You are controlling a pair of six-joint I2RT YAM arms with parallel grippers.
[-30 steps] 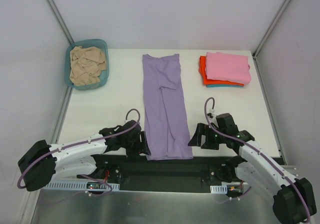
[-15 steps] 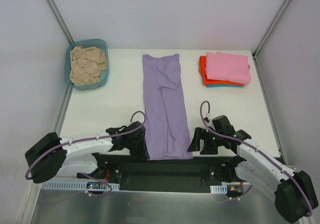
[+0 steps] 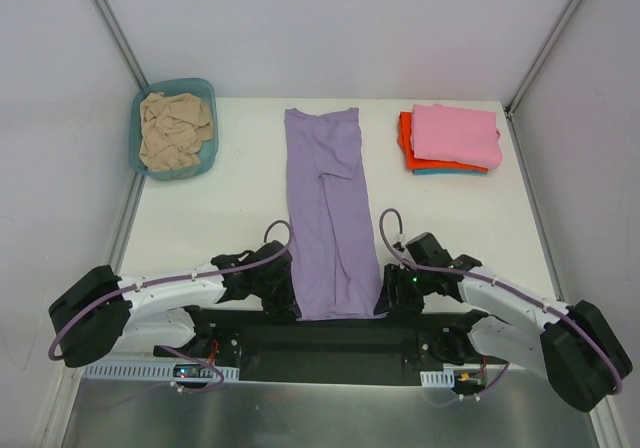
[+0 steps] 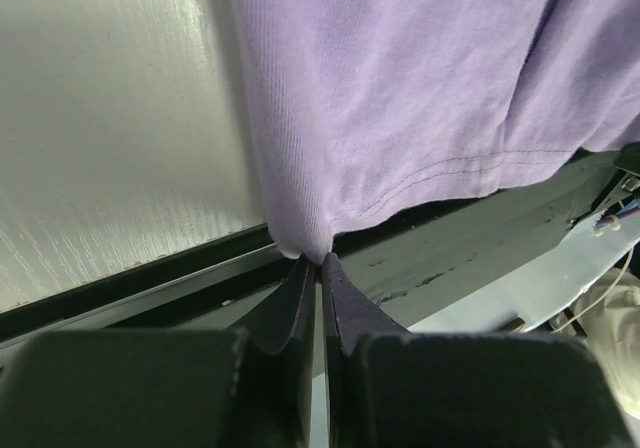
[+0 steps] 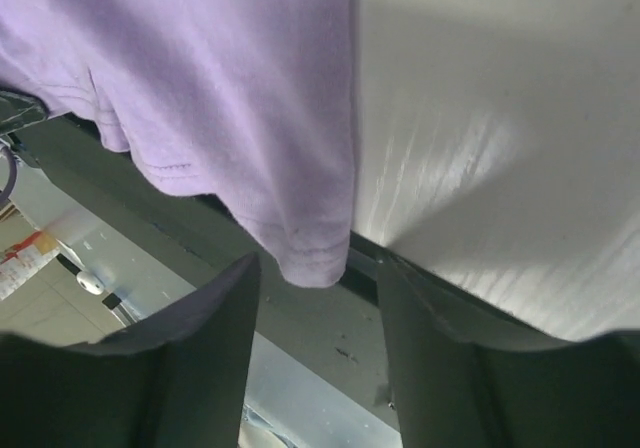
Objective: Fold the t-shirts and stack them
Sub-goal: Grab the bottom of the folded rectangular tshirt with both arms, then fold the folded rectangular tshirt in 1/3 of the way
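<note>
A lavender t-shirt lies flat as a long strip down the middle of the table, its hem at the near edge. My left gripper is shut on the near-left hem corner, and the cloth is pinched between its tips. My right gripper is at the near-right hem corner, which hangs between its open jaws without touching either finger. A folded pink t-shirt tops a stack over an orange-red one and a teal one.
A teal basin at the back left holds a crumpled beige t-shirt. A black rail runs below the table's near edge, right under both grippers. Grey walls with metal posts close in the left and right sides.
My left gripper closed on the shirt's near-left corner. My right arm slid left to the near-right corner, and its jaws narrowed around it.
</note>
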